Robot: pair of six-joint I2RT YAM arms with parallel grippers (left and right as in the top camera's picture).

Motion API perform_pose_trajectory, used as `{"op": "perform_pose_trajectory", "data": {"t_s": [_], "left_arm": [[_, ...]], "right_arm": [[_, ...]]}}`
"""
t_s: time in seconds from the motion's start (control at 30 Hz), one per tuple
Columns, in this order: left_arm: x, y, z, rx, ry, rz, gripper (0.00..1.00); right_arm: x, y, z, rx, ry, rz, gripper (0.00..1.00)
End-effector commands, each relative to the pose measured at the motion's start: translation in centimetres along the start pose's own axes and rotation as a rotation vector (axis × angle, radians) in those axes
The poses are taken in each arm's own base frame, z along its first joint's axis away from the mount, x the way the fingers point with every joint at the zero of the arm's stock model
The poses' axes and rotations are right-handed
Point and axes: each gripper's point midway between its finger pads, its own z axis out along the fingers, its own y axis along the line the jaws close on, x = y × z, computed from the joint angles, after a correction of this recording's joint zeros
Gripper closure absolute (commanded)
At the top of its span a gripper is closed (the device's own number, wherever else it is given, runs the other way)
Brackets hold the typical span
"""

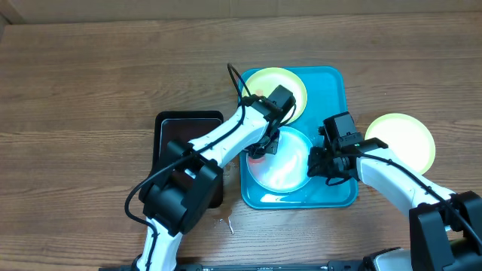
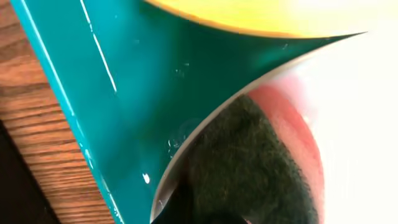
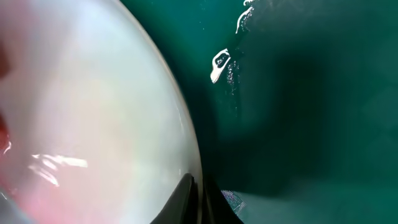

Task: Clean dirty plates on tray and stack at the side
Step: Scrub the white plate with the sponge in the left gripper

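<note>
Right now I have both arms down over the turquoise tray [image 1: 331,98], which sits mid-table with the light blue plate [image 1: 290,169] lying flat in its near half. A yellow-green plate [image 1: 290,83] lies in the tray's far half, its rim close to the blue one. The other yellow-green plate [image 1: 407,139] rests on the table [image 1: 90,90], just beside the tray's right edge.

My left gripper [image 1: 260,147] is at the blue plate's left side, clenched on a dark green scouring pad [image 2: 249,168]. The left wrist view shows the pad pressed onto the plate's white face, with an orange-red sponge layer curving along the pad's edge. Only a sliver of black finger shows at the bottom of that view.

My right gripper [image 1: 325,162] is at the same plate's right rim. In the right wrist view its dark fingers [image 3: 185,196] sit one on either side of the rim, pinching it. The plate's face there looks wet and glossy, tinted pink toward the left.

A black tray [image 1: 169,124] sits on the table left of the turquoise one, partly under my left arm.
</note>
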Motion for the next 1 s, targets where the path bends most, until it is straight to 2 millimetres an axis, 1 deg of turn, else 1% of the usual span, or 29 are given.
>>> {"op": "perform_pose_trajectory", "data": {"t_s": [0.0, 0.3, 0.4, 0.47, 0.5, 0.57, 0.67, 0.73, 0.87, 0.97], "left_arm": [[1.7, -8.9, -0.9, 0.504, 0.118, 0.118, 0.96], [3.9, -11.6, -1.3, 0.528, 0.143, 0.178, 0.96], [4.1, -11.8, -1.2, 0.515, 0.144, 0.17, 0.96], [3.9, -11.2, -0.9, 0.476, 0.136, 0.142, 0.96], [3.8, -10.7, -0.6, 0.442, 0.133, 0.119, 0.96], [3.6, -8.9, 0.1, 0.343, 0.131, 0.051, 0.96], [3.7, -5.4, 0.9, 0.176, 0.14, -0.089, 0.96], [3.6, -4.0, 1.0, 0.127, 0.148, -0.136, 0.96], [3.4, -1.7, 1.1, 0.061, 0.155, -0.176, 0.96], [3.1, 0.8, 1.0, -0.032, 0.145, -0.192, 0.96]], "right_arm": [[0.5, -1.4, 0.4, 0.059, 0.007, 0.008, 0.94], [0.5, -1.4, 0.4, 0.059, 0.007, 0.008, 0.95], [0.5, -1.4, 0.4, 0.059, 0.007, 0.008, 0.94], [0.5, -1.4, 0.4, 0.059, 0.007, 0.008, 0.95], [0.5, -1.4, 0.4, 0.059, 0.007, 0.008, 0.95], [0.5, -1.4, 0.4, 0.059, 0.007, 0.008, 0.95], [0.5, -1.4, 0.4, 0.059, 0.007, 0.008, 0.95], [0.5, -1.4, 0.4, 0.059, 0.007, 0.008, 0.95], [0.5, -1.4, 0.4, 0.059, 0.007, 0.008, 0.95], [0.5, -1.4, 0.4, 0.059, 0.007, 0.008, 0.94]]}}
